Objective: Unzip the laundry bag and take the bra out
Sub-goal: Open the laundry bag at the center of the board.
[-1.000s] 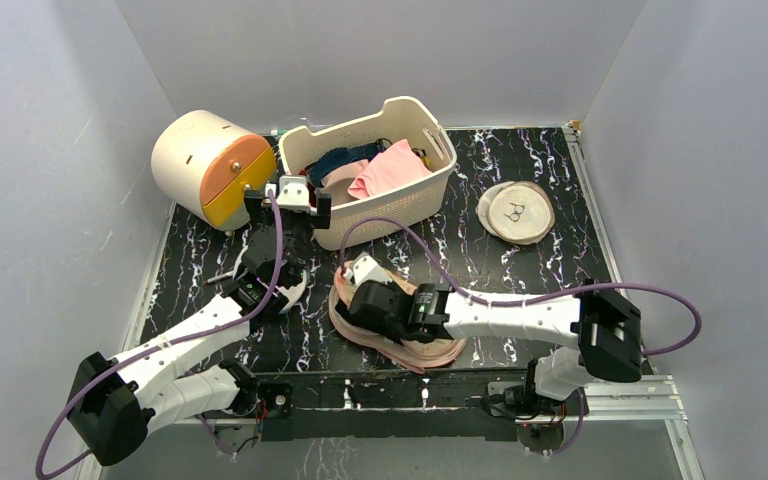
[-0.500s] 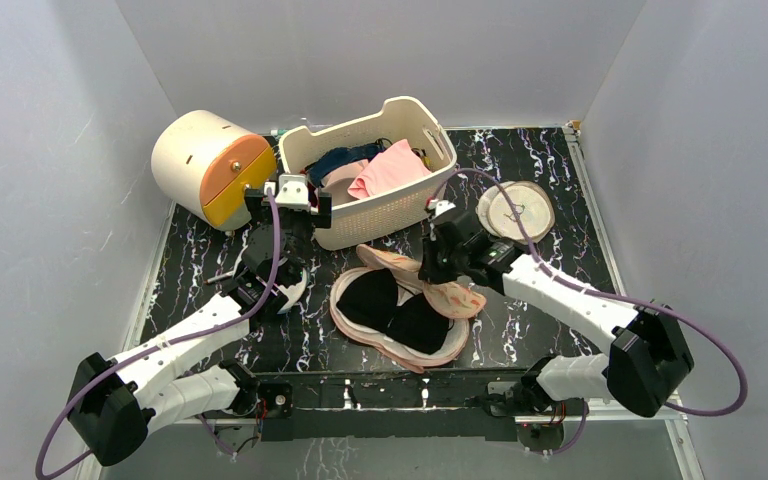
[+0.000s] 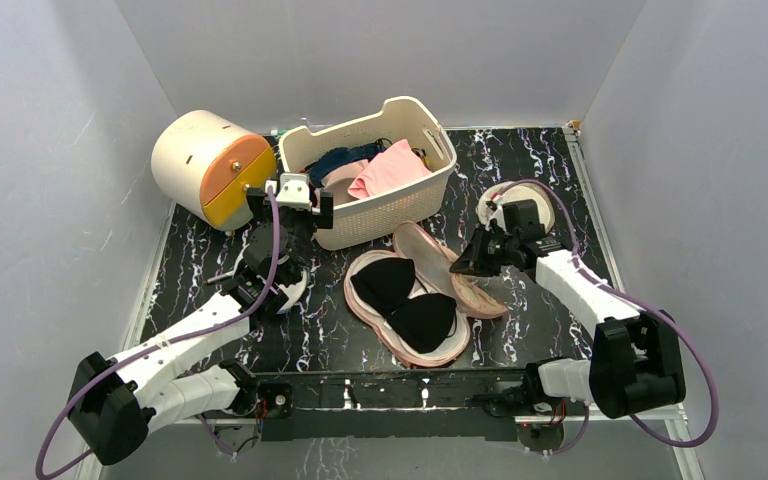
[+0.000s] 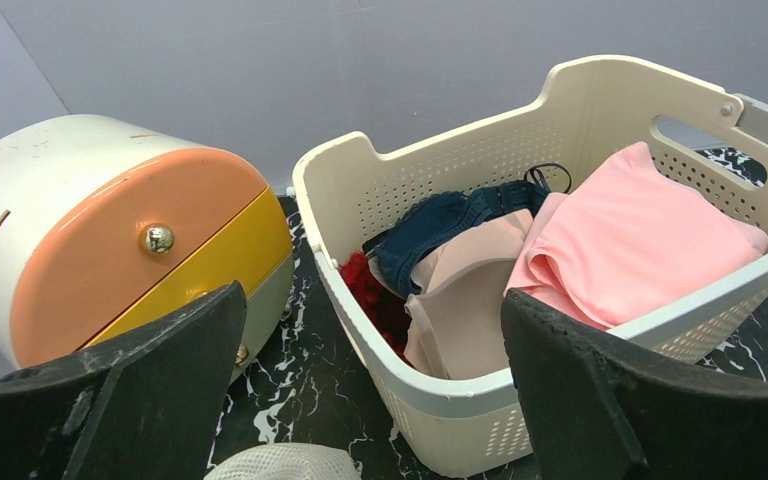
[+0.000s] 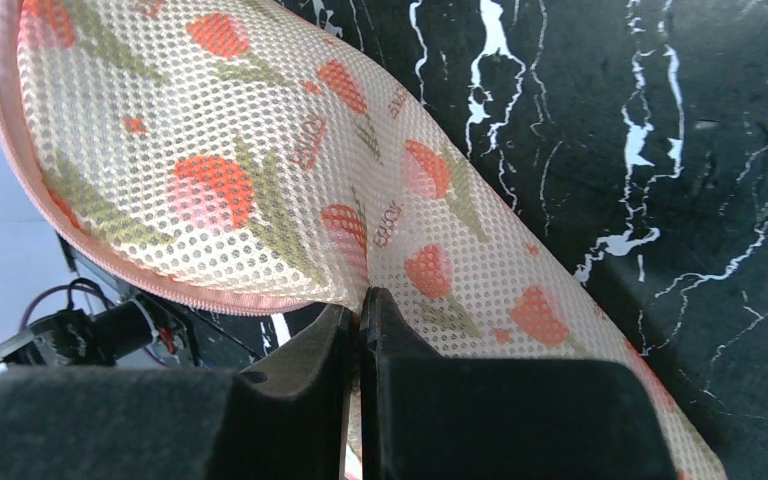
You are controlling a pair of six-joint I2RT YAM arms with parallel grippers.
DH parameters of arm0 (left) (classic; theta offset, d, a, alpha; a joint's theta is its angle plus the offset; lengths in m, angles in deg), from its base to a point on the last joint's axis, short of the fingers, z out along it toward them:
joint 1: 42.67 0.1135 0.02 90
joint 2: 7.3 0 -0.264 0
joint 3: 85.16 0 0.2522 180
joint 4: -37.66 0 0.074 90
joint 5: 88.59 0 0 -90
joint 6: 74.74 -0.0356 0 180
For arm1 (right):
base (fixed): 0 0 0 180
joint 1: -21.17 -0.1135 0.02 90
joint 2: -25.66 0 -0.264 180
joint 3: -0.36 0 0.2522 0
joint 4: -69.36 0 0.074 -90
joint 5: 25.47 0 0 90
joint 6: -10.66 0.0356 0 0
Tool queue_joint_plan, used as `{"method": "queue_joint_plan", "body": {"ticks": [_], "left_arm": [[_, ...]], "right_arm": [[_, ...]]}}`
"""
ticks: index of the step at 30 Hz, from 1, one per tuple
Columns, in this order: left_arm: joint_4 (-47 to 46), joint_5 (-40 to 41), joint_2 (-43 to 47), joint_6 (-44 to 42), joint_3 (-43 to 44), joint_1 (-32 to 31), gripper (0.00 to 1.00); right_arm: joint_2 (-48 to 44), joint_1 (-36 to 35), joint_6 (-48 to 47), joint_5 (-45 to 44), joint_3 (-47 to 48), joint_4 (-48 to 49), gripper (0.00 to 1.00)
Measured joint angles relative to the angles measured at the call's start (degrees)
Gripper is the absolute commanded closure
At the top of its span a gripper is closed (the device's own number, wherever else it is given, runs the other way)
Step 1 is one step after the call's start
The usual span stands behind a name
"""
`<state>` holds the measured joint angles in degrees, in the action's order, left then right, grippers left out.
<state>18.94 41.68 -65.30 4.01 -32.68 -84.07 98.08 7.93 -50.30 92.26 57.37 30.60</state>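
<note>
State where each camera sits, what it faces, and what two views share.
Top external: above and behind the arms, looking down on the table; both arms show.
Left wrist: on the left arm, facing the basket and a round box; the open left gripper frames them.
Right wrist: on the right arm, close on the laundry bag; the right gripper pinches its flap.
Shared: the basket, in top and left wrist.

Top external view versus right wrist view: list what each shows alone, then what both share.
Only the top external: the black two-cup bra lying exposed, the cream perforated plastic basket, the open left gripper. Only the right wrist: the mesh weave and printed lettering up close. Both: the beige, red-orange floral mesh laundry bag, its flap pinched in the shut right gripper, and the black marbled table.
</note>
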Motion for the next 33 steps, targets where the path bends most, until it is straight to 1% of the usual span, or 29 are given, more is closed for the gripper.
{"method": "queue_joint_plan", "body": {"ticks": [4, 8, 11, 17, 21, 25, 27, 28, 31, 33], "left_arm": [[0.5, -0.4, 0.0, 0.5, 0.0, 0.0, 0.02], [0.9, -0.6, -0.1, 1.0, 0.2, 0.0, 0.02], [1.2, -0.8, -0.1, 1.4, 0.3, 0.0, 0.02], [1.9, -1.2, -0.1, 2.1, 0.9, 0.0, 0.02], [2.3, -1.5, -0.1, 2.4, 1.0, 0.0, 0.02], [3.0, -1.8, -0.1, 3.0, 1.0, 0.0, 0.02], [3.1, -1.9, -0.1, 3.2, 1.0, 0.0, 0.02], [3.2, -2.0, -0.1, 3.3, 1.1, 0.0, 0.02], [3.6, -2.0, -0.1, 3.6, 1.1, 0.0, 0.02], [3.9, -2.1, -0.1, 3.8, 1.3, 0.0, 0.02]], "right_arm": [[0.0, 4.7, -0.2, 3.5, -1.1, 0.4, 1.00], [0.0, 8.8, -0.8, 4.8, -1.7, 0.9, 1.00], [0.0, 11.0, -1.6, 3.3, -1.9, 0.8, 0.99], [0.0, 12.2, -2.6, -0.5, -1.9, 0.8, 0.96], [0.0, 13.0, -3.3, -2.4, -1.9, 0.8, 0.96], [0.0, 15.3, -3.7, -4.0, -1.9, 0.8, 0.95], [0.0, 16.5, -3.9, -5.0, -2.3, 0.8, 0.91], [0.0, 17.0, -4.0, -5.9, -2.5, 0.7, 0.86], [-0.4, 17.9, -4.3, -9.5, -2.6, -0.7, 0.60], [-1.7, 18.0, -4.0, -11.8, -2.6, -1.9, 0.48]]}}
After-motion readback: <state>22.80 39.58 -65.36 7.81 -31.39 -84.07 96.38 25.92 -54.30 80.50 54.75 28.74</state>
